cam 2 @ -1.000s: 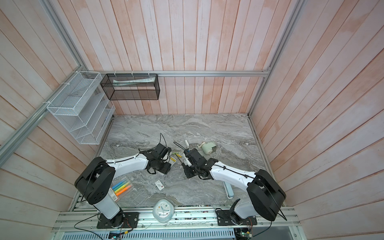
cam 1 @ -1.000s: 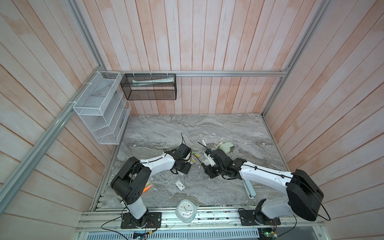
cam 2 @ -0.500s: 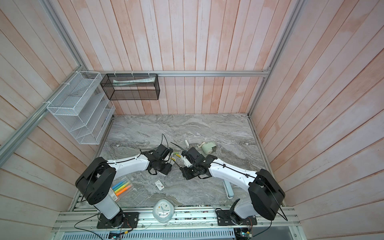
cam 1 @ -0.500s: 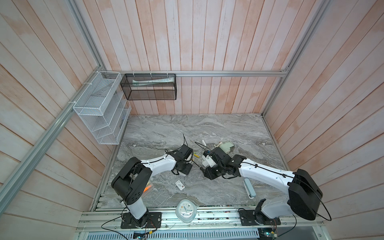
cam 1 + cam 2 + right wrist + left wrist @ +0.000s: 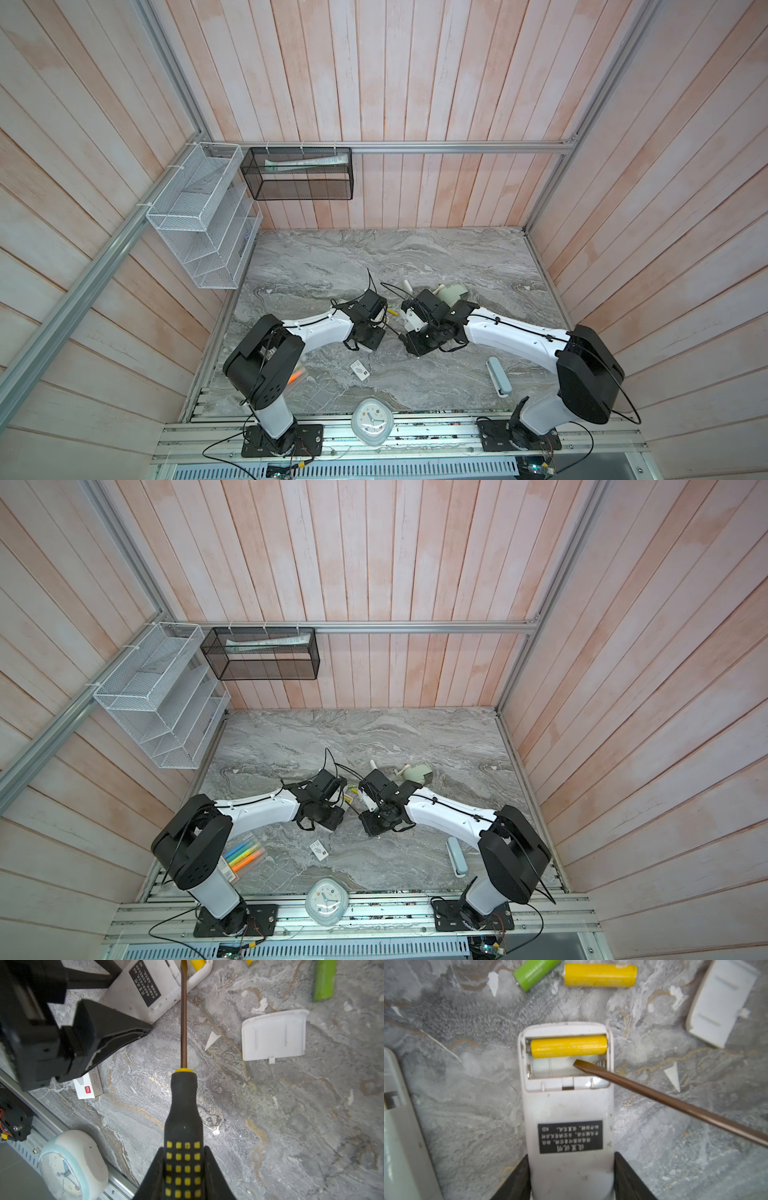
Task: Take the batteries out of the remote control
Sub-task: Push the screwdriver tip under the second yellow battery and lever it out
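**Left wrist view: one yellow cell sits in the opened remote**

Mid-table, between my two arms, the remote control [image 5: 569, 1126] lies back-up on the grey marble table [image 5: 467, 1105] with its battery bay uncovered. My left gripper [image 5: 571, 1159] pinches the remote's body, one black finger [image 5: 517, 1184] pressed to each long edge. One yellow battery [image 5: 569, 1046] lies in the slot at the remote's end, and the slot beside it is bare.

My right gripper [image 5: 184, 1149] is clamped on the black-and-yellow handle of a screwdriver [image 5: 184, 1105], whose brown shaft reaches in from the right to the remote. Its flat tip hangs over the bare slot, just beside the seated cell. I cannot tell whether it touches the plastic.

Two cells lie on the marble just past the remote's open end. They are a loose yellow battery [image 5: 600, 975] and a lime green battery [image 5: 536, 972], near each other but apart, the green one tilted. The white battery cover [image 5: 720, 1001] lies inner side up on the table, clear of the remote.

At the near edge stands a pale clock [image 5: 72, 1165]. A small white box [image 5: 88, 1084] with a red label lies on the table nearer than the grippers.
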`<state>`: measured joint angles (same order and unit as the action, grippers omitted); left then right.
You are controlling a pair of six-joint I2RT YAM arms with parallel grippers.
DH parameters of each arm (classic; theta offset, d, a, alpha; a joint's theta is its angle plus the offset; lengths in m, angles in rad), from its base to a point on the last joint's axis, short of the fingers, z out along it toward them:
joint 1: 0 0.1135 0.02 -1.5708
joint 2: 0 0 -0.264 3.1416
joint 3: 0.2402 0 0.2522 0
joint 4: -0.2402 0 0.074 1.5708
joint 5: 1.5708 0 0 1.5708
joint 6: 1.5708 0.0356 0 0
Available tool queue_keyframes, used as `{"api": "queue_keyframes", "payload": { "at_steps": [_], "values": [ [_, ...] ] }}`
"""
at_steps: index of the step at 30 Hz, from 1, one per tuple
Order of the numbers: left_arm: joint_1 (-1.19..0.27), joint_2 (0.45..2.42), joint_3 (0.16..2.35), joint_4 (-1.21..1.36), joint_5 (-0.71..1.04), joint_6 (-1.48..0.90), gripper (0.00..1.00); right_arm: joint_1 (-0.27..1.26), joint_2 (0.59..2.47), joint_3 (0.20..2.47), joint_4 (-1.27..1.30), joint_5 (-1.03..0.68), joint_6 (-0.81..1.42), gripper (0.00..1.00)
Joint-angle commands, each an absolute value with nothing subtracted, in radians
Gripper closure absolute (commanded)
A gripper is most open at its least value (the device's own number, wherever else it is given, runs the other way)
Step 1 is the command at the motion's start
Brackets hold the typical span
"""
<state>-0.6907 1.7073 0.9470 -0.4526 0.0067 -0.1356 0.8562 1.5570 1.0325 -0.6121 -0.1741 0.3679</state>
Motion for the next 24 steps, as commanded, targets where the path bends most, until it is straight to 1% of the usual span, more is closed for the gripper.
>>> {"api": "queue_keyframes", "payload": {
  "at_steps": [1,8,13,20,24],
  "values": [
    [-0.704,1.766,0.913,-0.497,0.087,-0.144,0.44,0.862,1.584,1.062,-0.669,-0.135,0.359,1.0],
    [-0.704,1.767,0.913,-0.496,0.112,-0.133,0.46,0.875,1.65,1.12,-0.678,-0.114,0.36,1.0],
    [-0.704,1.763,0.913,-0.494,0.12,-0.132,0.47,0.904,1.696,1.157,-0.695,-0.066,0.391,1.0],
    [-0.704,1.761,0.912,-0.492,0.123,-0.135,0.49,0.953,1.736,1.169,-0.688,-0.012,0.463,1.0],
    [-0.704,1.759,0.91,-0.489,0.122,-0.138,0.49,0.972,1.734,1.153,-0.652,-0.011,0.492,1.0]
  ]
}}
